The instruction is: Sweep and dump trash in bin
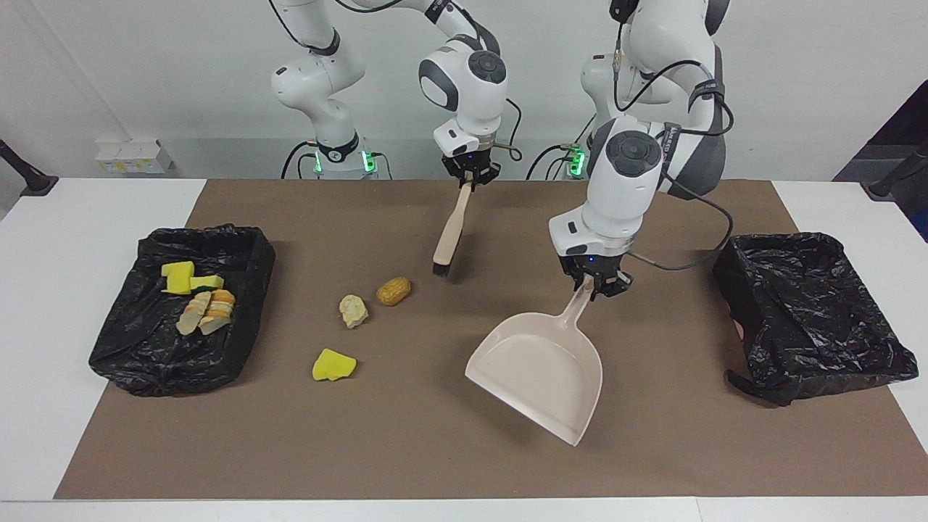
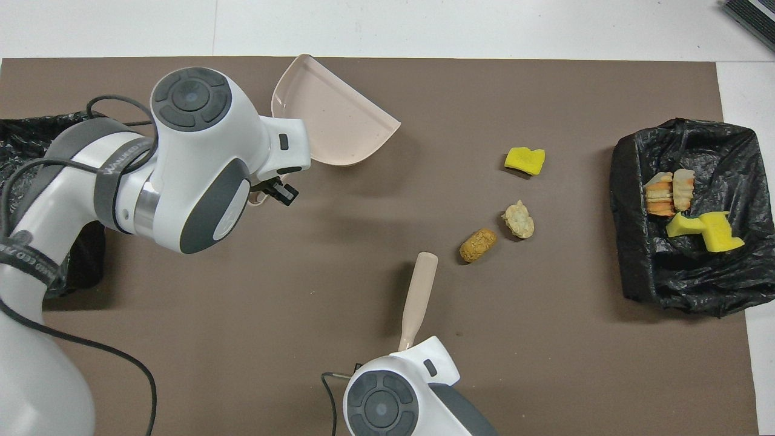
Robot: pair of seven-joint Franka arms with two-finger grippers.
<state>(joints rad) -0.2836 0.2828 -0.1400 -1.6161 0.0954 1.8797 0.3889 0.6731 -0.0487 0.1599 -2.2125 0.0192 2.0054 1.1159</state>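
The left pincer (image 1: 598, 284) is seen in the facing view clenched on the handle of the beige dustpan (image 1: 540, 372), which is held tilted above the brown mat (image 1: 652, 435). The right pincer (image 1: 470, 176) grips a brush (image 1: 447, 233) hanging slantwise. Three trash scraps (image 1: 353, 310) lie on the mat, others in the black-lined bin (image 1: 181, 362) at the right arm's end.

From overhead, the left pincer (image 2: 280, 192) is mostly covered by its wrist, the dustpan (image 2: 333, 115) handle hidden. The right pincer is concealed under its arm; only the brush (image 2: 418, 300) shows.
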